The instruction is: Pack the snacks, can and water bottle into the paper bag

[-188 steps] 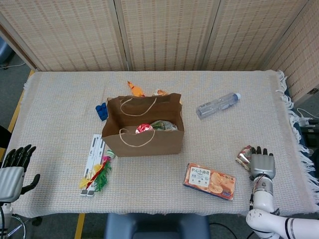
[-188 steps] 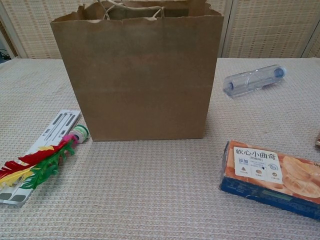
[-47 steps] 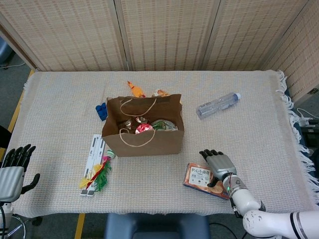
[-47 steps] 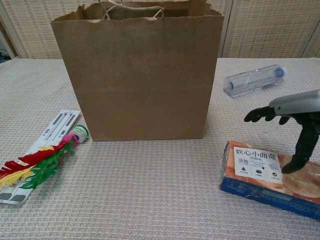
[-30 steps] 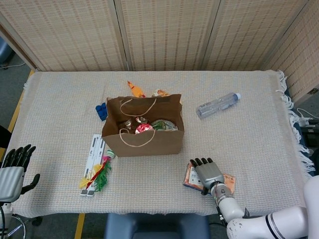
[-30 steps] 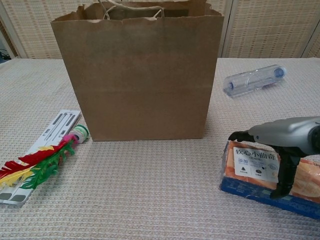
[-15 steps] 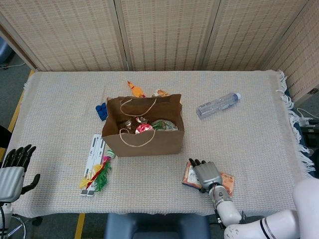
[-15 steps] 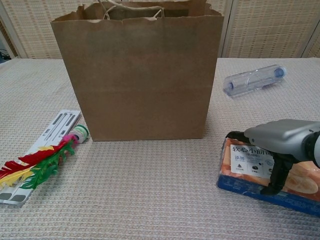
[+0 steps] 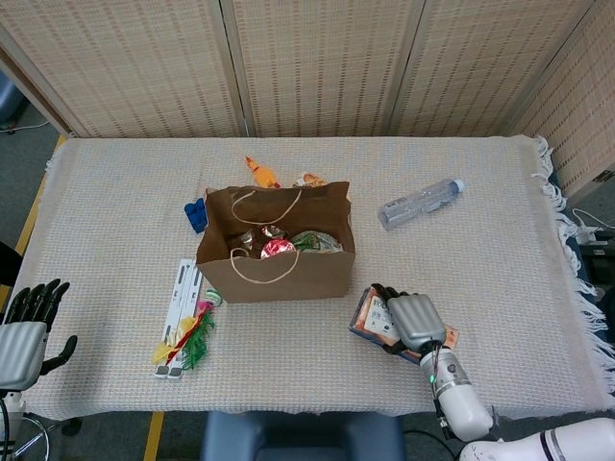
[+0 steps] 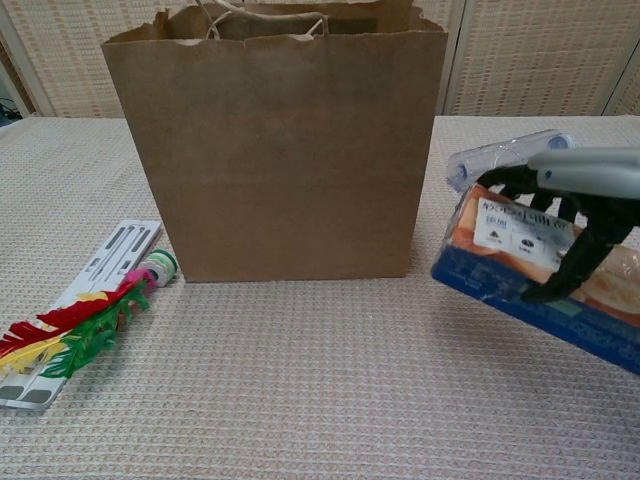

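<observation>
The right robot hand (image 10: 578, 225) has come from the table's right edge onto the cookie box (image 10: 535, 275) and now grips it — the box, flat on the table (image 10: 300, 380) a moment ago, is lifted clear and tilted, nearer the paper bag (image 10: 275, 150).

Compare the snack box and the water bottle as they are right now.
The snack box is held by the right hand, lifted and tilted; the water bottle lies untouched on its side on the cloth. The snack box is opaque, orange and blue; the water bottle is clear. Both are outside the paper bag.
</observation>
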Controlling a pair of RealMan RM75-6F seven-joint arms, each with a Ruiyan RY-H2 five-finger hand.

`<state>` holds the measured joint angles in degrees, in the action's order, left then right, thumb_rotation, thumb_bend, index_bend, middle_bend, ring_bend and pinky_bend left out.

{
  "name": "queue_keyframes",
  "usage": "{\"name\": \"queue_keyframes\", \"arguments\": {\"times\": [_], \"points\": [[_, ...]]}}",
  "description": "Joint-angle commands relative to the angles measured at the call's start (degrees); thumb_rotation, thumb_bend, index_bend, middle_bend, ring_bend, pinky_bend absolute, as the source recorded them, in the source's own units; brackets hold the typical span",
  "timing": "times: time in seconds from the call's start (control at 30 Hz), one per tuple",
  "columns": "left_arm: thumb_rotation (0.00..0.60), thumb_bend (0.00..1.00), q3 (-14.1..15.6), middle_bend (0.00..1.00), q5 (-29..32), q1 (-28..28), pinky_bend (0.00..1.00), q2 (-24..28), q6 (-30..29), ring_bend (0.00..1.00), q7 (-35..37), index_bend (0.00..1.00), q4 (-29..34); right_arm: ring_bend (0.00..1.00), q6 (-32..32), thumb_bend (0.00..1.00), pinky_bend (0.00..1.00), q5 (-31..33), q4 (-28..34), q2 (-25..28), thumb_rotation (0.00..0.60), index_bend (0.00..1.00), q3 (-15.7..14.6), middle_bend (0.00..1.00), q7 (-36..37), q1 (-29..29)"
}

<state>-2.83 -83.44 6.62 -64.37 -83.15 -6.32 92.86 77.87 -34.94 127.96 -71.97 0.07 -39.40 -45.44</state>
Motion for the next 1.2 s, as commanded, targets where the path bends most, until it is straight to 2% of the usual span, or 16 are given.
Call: {"name": "queue_keyframes", "arguments": {"times": [0.03, 0.2, 0.33, 0.43, 0.47, 0.57, 0.7, 0.8, 0.9, 1.1, 1.2], "points": [[0.6, 0.37, 0.0, 0.0, 0.0, 0.0, 0.0, 0.0, 0.0, 0.0, -0.1, 0.0, 0.0, 0.48, 1.1, 0.41, 0.73, -6.0, 5.4, 7.3, 0.6, 0.3, 4.9, 0.39, 7.8, 2.8], [0.6, 0.37, 0.0, 0.0, 0.0, 0.0, 0.0, 0.0, 0.0, 0.0, -0.2, 0.0, 0.1, 0.48, 3.0, 0.41, 0.72, -12.6, 7.0, 12.3, 0.6, 0.32, 11.3, 0.39, 14.8, 4.2], [0.6, 0.37, 0.0, 0.0, 0.0, 0.0, 0.0, 0.0, 0.0, 0.0, -0.1, 0.0, 0.2, 0.48, 5.6, 0.41, 0.71, -15.0, 7.0, 12.2, 0.6, 0.33, 17.1, 0.39, 15.0, 2.6], [0.6, 0.37, 0.0, 0.0, 0.1, 0.0, 0.0, 0.0, 0.0, 0.0, -0.1, 0.0, 0.1, 0.47, 9.7, 0.41, 0.7, -14.9, 6.5, 8.8, 0.6, 0.33, 22.6, 0.39, 9.7, -1.6], [0.6, 0.37, 0.0, 0.0, 0.1, 0.0, 0.0, 0.0, 0.0, 0.0, -0.1, 0.0, 0.1, 0.47, 10.4, 0.41, 0.7, -14.8, 6.0, 7.9, 0.6, 0.33, 23.6, 0.39, 8.7, -2.6], [0.6, 0.37, 0.0, 0.0, 0.1, 0.0, 0.0, 0.0, 0.1, 0.0, 0.0, 0.0, 0.1, 0.47, 13.1, 0.41, 0.69, -14.1, 2.3, 1.6, 0.6, 0.33, 28.9, 0.39, 3.9, -8.9], [0.6, 0.37, 0.0, 0.0, 0.0, 0.0, 0.0, 0.0, 0.1, 0.0, 0.2, 0.0, -0.1, 0.46, 14.9, 0.4, 0.68, -13.3, -4.0, -6.5, 0.6, 0.32, 32.4, 0.39, -1.2, -16.4], [0.6, 0.37, 0.0, 0.0, 0.0, 0.0, 0.0, 0.1, 0.2, 0.0, 0.5, 0.0, -0.1, 0.46, 15.4, 0.4, 0.68, -12.5, -9.1, -12.1, 0.6, 0.32, 33.4, 0.39, -3.9, -20.9], [0.6, 0.37, 0.0, 0.0, -0.1, 0.1, 0.0, 0.2, 0.2, 0.0, 0.8, 0.0, -0.2, 0.46, 15.1, 0.41, 0.68, -11.8, -14.6, -16.6, 0.6, 0.32, 32.8, 0.39, -5.4, -23.7], [0.6, 0.37, 0.0, 0.0, -0.1, 0.1, 0.0, 0.2, 0.2, 0.0, 1.0, 0.0, -0.3, 0.45, 12.6, 0.41, 0.67, -11.0, -23.5, -22.0, 0.6, 0.3, 30.8, 0.39, -5.6, -25.6], [0.6, 0.37, 0.0, 0.0, -0.1, 0.1, 0.0, 0.2, 0.4, 0.0, 1.1, 0.0, -0.3, 0.43, 10.9, 0.41, 0.64, -10.3, -25.4, -23.2, 0.6, 0.27, 29.5, 0.39, -5.9, -25.5]]}}
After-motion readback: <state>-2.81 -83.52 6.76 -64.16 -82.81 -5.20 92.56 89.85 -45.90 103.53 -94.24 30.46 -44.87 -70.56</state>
